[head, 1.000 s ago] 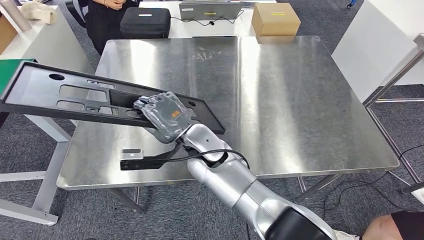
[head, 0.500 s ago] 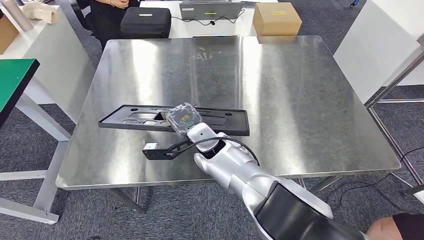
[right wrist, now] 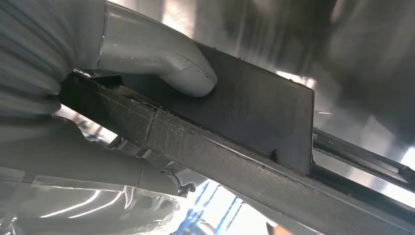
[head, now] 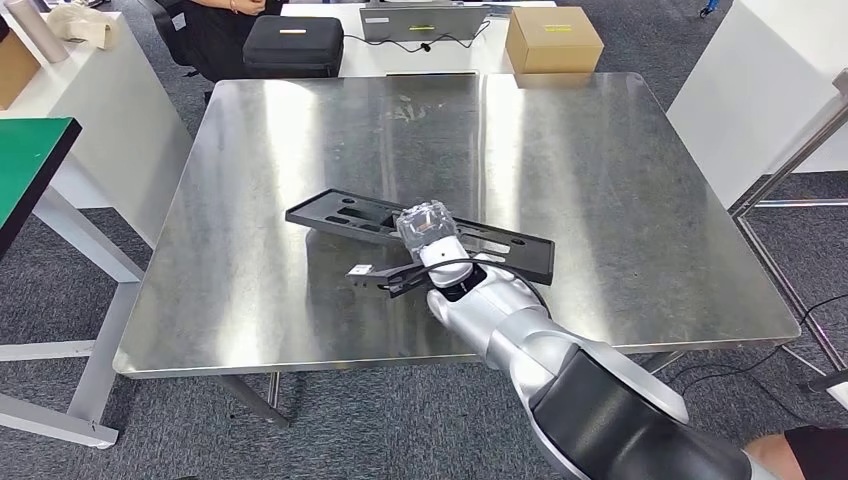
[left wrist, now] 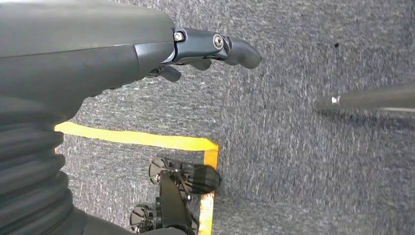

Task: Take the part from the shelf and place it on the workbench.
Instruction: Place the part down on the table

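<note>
Part point(head: 330, 213): long black plastic panel with cut-outs, lying slantwise over the middle of the steel desk point(head: 600, 200); whether it rests flat, cannot tell. Right hand point(head: 428, 232) grips the panel mid-length, thumb point(right wrist: 161, 58) pressed on one face, fingers lying over the top. Left hand point(left wrist: 147, 54) hangs over grey carpet, fingers point(left wrist: 240, 51) loosely curled, holding nothing. Cardboard box point(head: 553, 38) and black case point(head: 292, 44) stand closed beyond the desk's far edge.

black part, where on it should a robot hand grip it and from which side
Probably mid-length on the near long edge of the black part, coming from the robot's side, as the right robot hand holds it. The panel is long, thin and flat, so a fingers-over, thumb-under pinch near its middle should keep it balanced.
</note>
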Tool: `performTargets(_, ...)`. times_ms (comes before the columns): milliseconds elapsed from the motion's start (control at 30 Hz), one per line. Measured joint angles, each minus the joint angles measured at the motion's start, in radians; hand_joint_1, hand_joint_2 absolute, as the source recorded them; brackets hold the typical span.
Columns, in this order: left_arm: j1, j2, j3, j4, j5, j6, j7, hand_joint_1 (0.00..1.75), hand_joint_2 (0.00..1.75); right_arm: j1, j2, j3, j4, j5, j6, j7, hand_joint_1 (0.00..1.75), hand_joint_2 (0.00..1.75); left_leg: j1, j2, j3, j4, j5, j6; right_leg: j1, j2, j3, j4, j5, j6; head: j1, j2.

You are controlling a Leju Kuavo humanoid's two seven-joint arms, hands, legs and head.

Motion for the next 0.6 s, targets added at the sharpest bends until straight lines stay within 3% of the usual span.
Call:
performTargets(67, 0.005, 0.001, 0.003, 0.000, 0.003, 0.004, -0.009, 0.00, 1.75, -0.006, -0.013, -0.001, 0.006, 0.002, -0.002, 0.000, 0.00, 0.00, -0.001, 0.000, 0.000, 0.000, 0.000, 0.000, 0.000, 0.000, 0.000, 0.000, 0.000, 0.000, 0.000, 0.000)
performTargets(167, 0.012, 0.003, 0.007, 0.000, 0.005, 0.014, -0.029, 0.00, 1.75, -0.007, -0.019, -0.003, 0.013, 0.010, -0.006, -0.006, 0.00, 0.00, -0.001, 0.000, 0.000, 0.000, 0.000, 0.000, 0.000, 0.000, 0.000, 0.000, 0.000, 0.000, 0.000, 0.000)
performTargets(300, 0.017, 0.004, 0.020, 0.000, 0.016, 0.031, -0.037, 0.00, 0.00, -0.007, -0.020, -0.007, 0.019, 0.014, -0.006, -0.006, 0.00, 0.00, 0.000, 0.000, 0.000, 0.000, 0.000, 0.000, 0.000, 0.000, 0.000, 0.000, 0.000, 0.000, 0.000, 0.000)
performTargets(600, 0.020, 0.004, 0.028, 0.000, 0.016, 0.035, -0.038, 0.00, 0.00, -0.007, -0.020, -0.019, 0.025, 0.009, 0.000, -0.005, 0.00, 0.00, 0.001, 0.000, 0.000, 0.000, 0.000, 0.000, 0.001, 0.000, 0.000, 0.000, 0.000, 0.000, 0.000, 0.000)
